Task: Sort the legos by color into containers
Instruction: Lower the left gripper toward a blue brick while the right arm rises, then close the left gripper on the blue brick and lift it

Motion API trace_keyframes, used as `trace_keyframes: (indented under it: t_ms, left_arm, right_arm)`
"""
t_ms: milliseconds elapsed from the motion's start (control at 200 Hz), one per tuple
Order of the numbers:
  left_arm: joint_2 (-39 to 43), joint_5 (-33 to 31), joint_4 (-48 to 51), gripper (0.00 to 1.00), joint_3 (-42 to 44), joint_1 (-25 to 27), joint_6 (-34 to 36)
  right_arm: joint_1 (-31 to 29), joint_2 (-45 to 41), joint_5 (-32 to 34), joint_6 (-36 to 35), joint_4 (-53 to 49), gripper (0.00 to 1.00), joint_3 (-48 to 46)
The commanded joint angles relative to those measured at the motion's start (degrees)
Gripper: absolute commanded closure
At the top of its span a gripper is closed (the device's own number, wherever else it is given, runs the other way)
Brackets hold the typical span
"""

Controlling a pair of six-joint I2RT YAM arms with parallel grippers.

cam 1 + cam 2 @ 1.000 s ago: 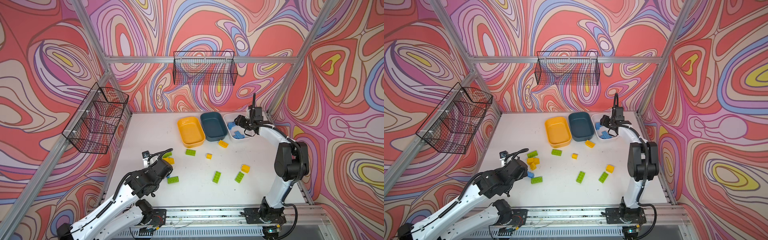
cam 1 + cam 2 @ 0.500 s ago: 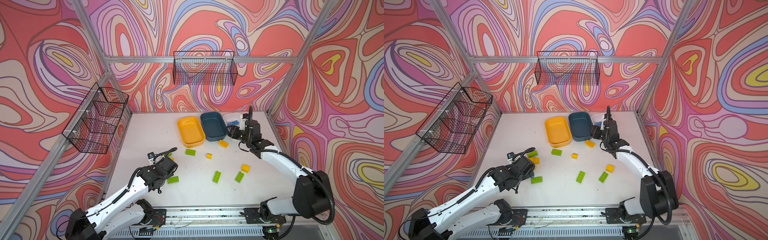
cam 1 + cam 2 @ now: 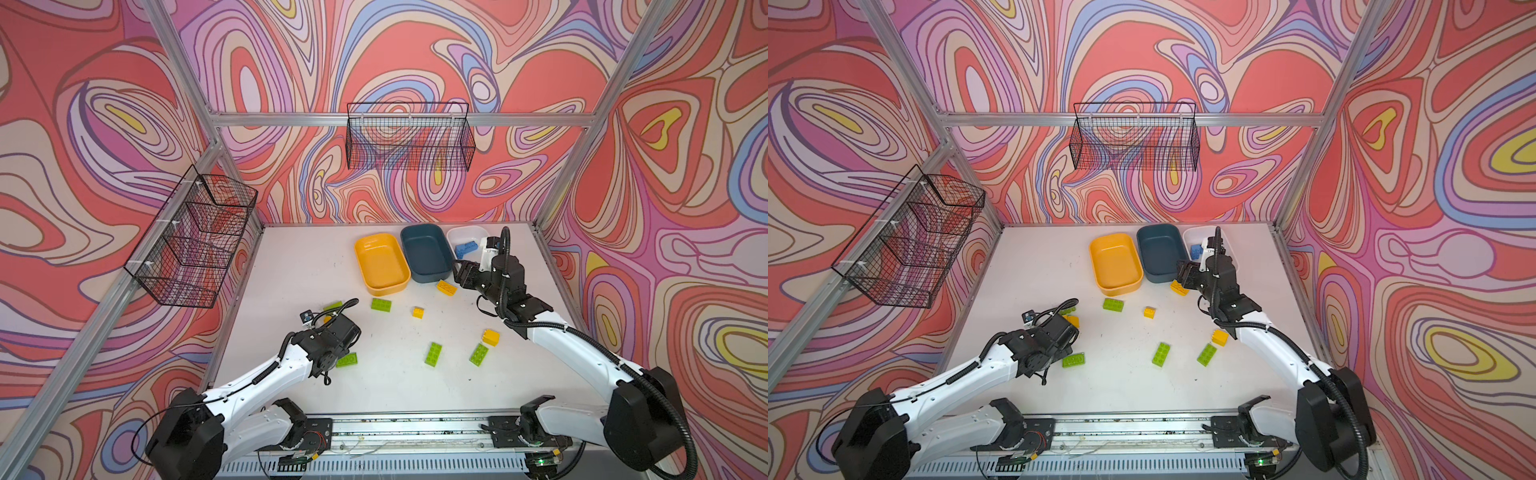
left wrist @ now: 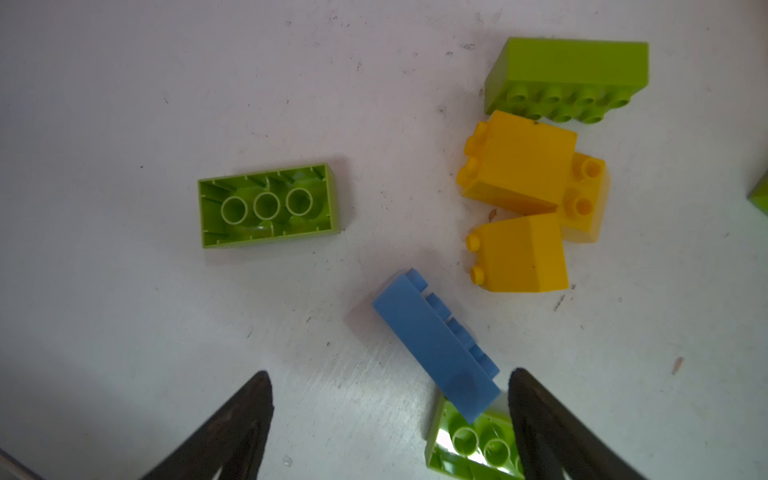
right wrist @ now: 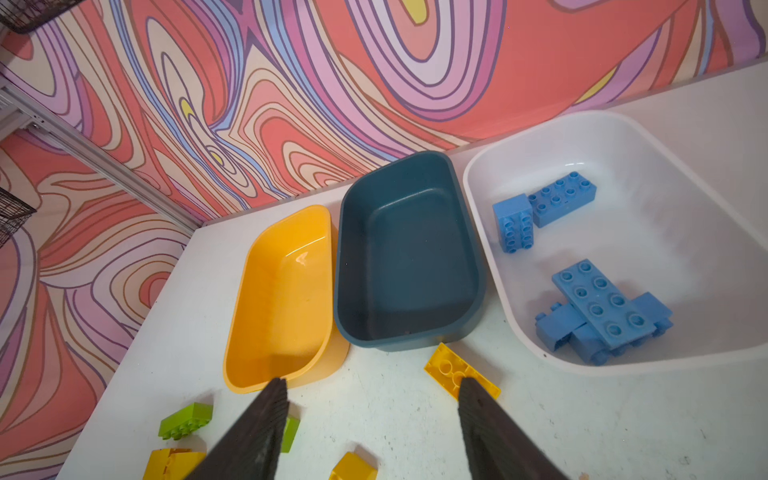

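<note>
Three containers stand at the back: yellow (image 3: 381,266), dark blue (image 3: 426,253) and white (image 3: 467,237); the white one holds several blue legos (image 5: 598,307). My left gripper (image 4: 390,390) is open low over the table. A blue lego (image 4: 436,349) lies between its fingers, close to one fingertip (image 4: 523,399), with its end resting on a green lego (image 4: 469,444). Yellow legos (image 4: 519,170) and green legos (image 4: 270,205) lie just beyond. My right gripper (image 5: 372,384) is open and empty in front of the dark blue container, one finger well above a flat yellow lego (image 5: 449,368).
Loose green legos (image 3: 433,354) and yellow legos (image 3: 491,337) are scattered over the middle of the white table (image 3: 291,257). Wire baskets hang on the back wall (image 3: 409,137) and the left wall (image 3: 195,241). Aluminium frame posts stand at the corners.
My right gripper has left the white container and moved forward and left, still well above the flat yellow lego. My left arm has reached forward and settled over the blue lego.
</note>
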State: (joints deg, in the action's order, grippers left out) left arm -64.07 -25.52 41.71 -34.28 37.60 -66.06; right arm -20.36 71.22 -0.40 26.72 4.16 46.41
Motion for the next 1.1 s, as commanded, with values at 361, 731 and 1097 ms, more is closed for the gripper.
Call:
trace_keyframes:
  t_ms: [361,731,1097]
  left_arm:
    - [-12.2,3.0,-10.0,0.23,-1.4,-3.7,0.8]
    - [-18.4,4.5,-12.2,0.51,-3.4,-3.9,0.8]
    - [-18.9,4.3,-10.8,0.76,-5.5,-3.9,1.6]
  right_arm:
    - [-1.8,-0.4,1.1,-0.1,1.7,0.32,-2.5]
    - [-2.5,0.9,-0.5,0.3,3.1,0.32,-2.9]
    - [-2.8,0.2,-0.9,0.6,3.9,0.32,-3.6]
